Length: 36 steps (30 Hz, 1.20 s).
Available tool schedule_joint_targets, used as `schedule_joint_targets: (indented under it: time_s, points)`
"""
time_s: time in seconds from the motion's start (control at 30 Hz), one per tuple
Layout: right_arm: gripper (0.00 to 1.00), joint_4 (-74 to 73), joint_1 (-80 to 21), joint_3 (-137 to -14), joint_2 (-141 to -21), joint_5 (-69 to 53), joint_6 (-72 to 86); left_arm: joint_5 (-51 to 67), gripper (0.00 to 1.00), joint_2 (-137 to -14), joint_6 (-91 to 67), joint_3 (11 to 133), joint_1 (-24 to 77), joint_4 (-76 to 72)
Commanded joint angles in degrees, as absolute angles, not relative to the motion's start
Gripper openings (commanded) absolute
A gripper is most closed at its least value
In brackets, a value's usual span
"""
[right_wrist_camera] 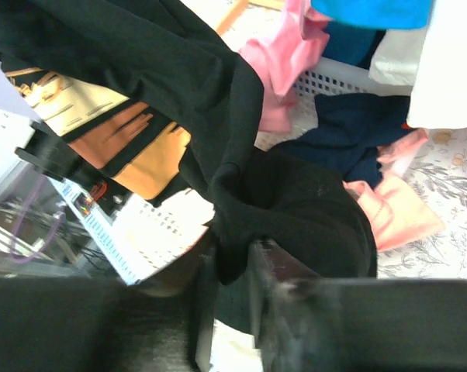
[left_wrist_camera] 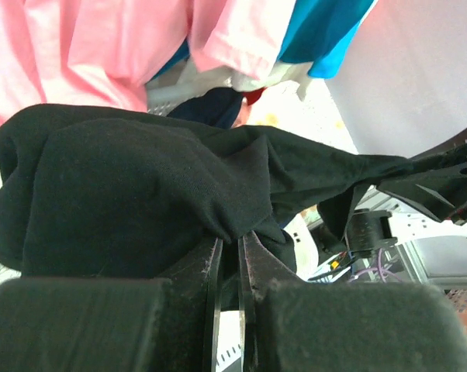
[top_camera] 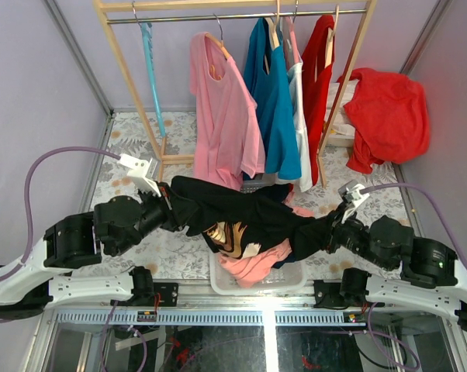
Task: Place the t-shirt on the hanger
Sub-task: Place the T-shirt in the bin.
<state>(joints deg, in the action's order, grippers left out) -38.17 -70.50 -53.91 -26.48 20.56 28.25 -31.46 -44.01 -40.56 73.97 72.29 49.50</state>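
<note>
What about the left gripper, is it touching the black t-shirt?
Touching. The left wrist view shows the left gripper with its jaws pinched on a fold of the black t-shirt.

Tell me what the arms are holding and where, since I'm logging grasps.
Both hold the black t-shirt: the left gripper pinches a bunched fold at one end, the right gripper the opposite end.

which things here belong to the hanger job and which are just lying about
Job: black t-shirt, pinched by the left hand and the right hand; blue hanger, hanging on the rack.

Lying about: pink t-shirt, teal shirt, red clothes, navy garment, basket.
</note>
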Motion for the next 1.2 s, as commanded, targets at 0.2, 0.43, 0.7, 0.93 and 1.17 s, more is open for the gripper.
schedule_joint_targets:
  time_s: [0.2, 0.43, 0.7, 0.93, 1.17]
  points:
    - [0.65, -36.00, -70.58, -56.02, -30.26, 16.40, 28.85, -30.26, 0.06, -42.29, -43.30, 70.44, 72.06, 48.38]
    - [0.72, -28.10, -70.58, -59.01, -40.80, 6.47, 24.79, -29.02, 0.06, -43.89, -41.99, 69.98, 72.05, 45.79]
    - [0.72, -18.35, -70.58, -64.19, -53.24, 0.97, 22.02, -27.49, 0.06, -45.69, -41.31, 69.71, 71.99, 43.08]
    - [0.70, -13.25, -70.62, -65.16, -56.44, 0.34, 21.52, -26.26, 0.06, -47.54, -40.91, 69.59, 72.04, 41.49]
    - [0.70, -10.72, -70.63, -66.68, -58.54, -0.93, 21.05, -25.58, 0.06, -48.65, -40.72, 69.39, 72.02, 40.28]
